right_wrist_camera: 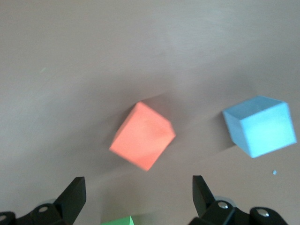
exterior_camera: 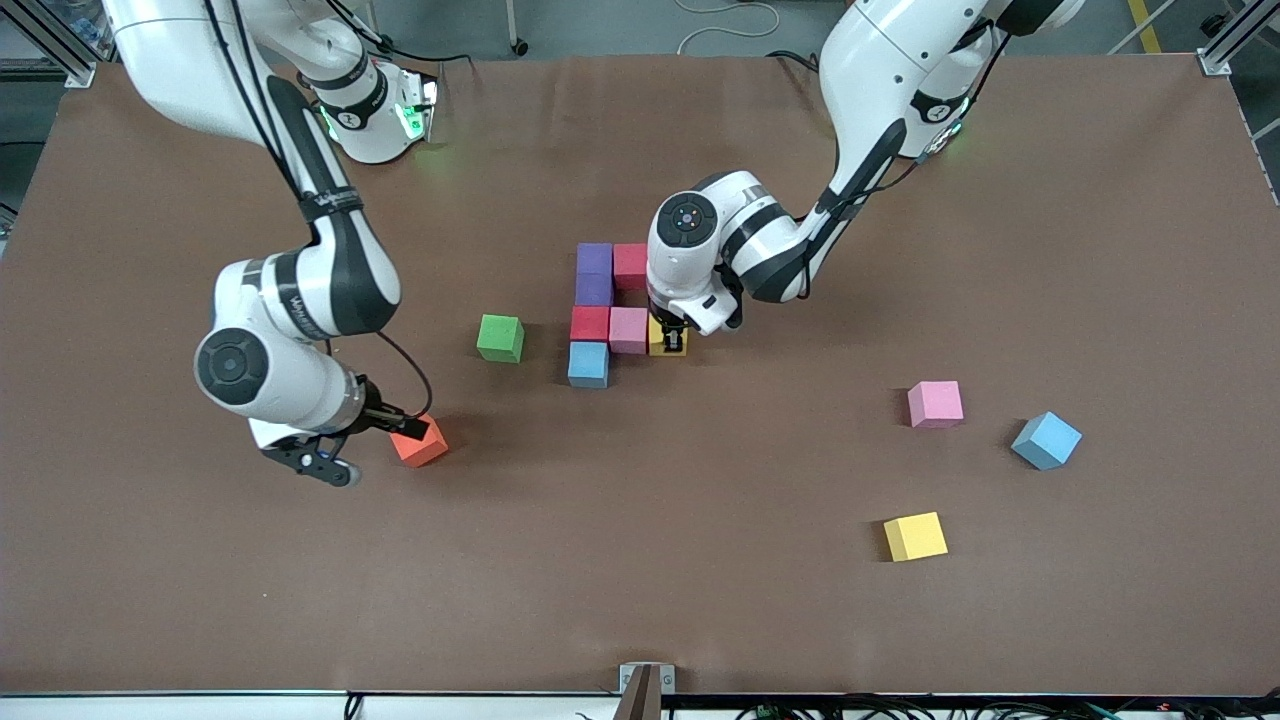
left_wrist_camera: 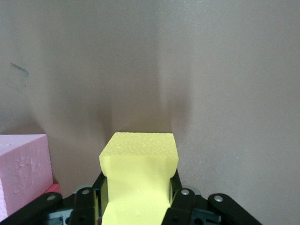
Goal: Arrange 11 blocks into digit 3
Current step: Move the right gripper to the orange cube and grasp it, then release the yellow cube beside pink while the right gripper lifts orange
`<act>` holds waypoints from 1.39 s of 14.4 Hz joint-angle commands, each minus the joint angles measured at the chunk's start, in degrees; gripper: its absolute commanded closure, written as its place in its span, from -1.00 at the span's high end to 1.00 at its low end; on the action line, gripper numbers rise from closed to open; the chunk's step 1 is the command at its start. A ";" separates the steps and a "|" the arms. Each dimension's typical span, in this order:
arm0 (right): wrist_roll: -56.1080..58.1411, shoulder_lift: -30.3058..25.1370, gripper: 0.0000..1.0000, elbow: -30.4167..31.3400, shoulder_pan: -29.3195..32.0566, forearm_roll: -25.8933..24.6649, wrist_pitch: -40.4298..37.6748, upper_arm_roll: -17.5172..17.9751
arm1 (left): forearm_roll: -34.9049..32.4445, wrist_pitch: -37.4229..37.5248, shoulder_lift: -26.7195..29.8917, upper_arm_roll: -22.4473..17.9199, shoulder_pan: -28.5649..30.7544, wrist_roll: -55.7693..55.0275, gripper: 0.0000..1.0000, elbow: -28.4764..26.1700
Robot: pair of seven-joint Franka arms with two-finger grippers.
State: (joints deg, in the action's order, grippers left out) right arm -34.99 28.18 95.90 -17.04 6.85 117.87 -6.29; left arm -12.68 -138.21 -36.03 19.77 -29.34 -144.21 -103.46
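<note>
On the brown table [exterior_camera: 700,600] sat twelve small matte foam cubes: two purple [exterior_camera: 594,273], two red [exterior_camera: 630,265], two pink [exterior_camera: 935,403], two yellow [exterior_camera: 915,536], two light blue [exterior_camera: 1046,440], one orange [exterior_camera: 420,441] and one green [exterior_camera: 500,338]. Seven were grouped mid-table; five lay scattered. Two white robot arms stood over them

A brown counter [exterior_camera: 760,560] carries scattered cubes. Near its middle sits a tight cluster: two purple blocks [exterior_camera: 594,273], two red blocks [exterior_camera: 630,265], a pink block [exterior_camera: 628,329] and a light blue block [exterior_camera: 588,364]. A green cube [exterior_camera: 500,337] and an orange block [exterior_camera: 421,443] lie toward the right arm's end. A second pink block [exterior_camera: 935,403], another blue cube [exterior_camera: 1046,440] and a yellow block [exterior_camera: 915,536] lie toward the left arm's end.
</note>
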 commanded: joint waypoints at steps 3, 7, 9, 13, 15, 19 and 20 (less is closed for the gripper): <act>-19.02 3.80 1.00 0.69 3.68 0.79 7.10 1.02 | -1.47 0.84 -1.50 -0.25 -0.63 -1.69 -0.53 2.56; -32.59 7.24 0.99 0.87 0.70 0.62 12.64 1.20 | -1.47 0.84 -1.50 -0.25 -0.63 -1.60 -0.46 2.65; -32.34 7.59 1.00 1.04 0.34 0.44 12.65 1.20 | -1.47 0.84 -1.58 -0.25 -0.63 -1.60 -0.17 2.48; -31.46 7.51 1.00 1.13 0.43 0.09 11.25 1.20 | -1.56 2.41 -1.32 -0.25 -1.15 -1.16 1.00 2.39; -31.54 7.51 1.00 1.30 0.25 0.09 11.16 1.20 | -1.56 3.99 -0.97 -0.25 -1.24 -1.07 1.00 2.39; -31.54 7.51 0.90 2.71 -0.72 0.09 11.95 1.11 | -2.00 7.59 1.22 0.10 -0.98 -0.11 1.00 2.83; -31.54 7.51 0.76 2.80 -0.72 0.09 11.95 1.11 | -2.00 8.04 2.01 0.18 -0.90 0.42 1.00 2.83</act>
State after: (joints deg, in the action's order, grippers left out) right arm -66.39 36.54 97.31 -17.53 7.01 129.41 -5.18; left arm -13.61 -132.72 -36.54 19.90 -30.05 -144.10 -100.80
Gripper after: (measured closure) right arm 0.035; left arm 0.000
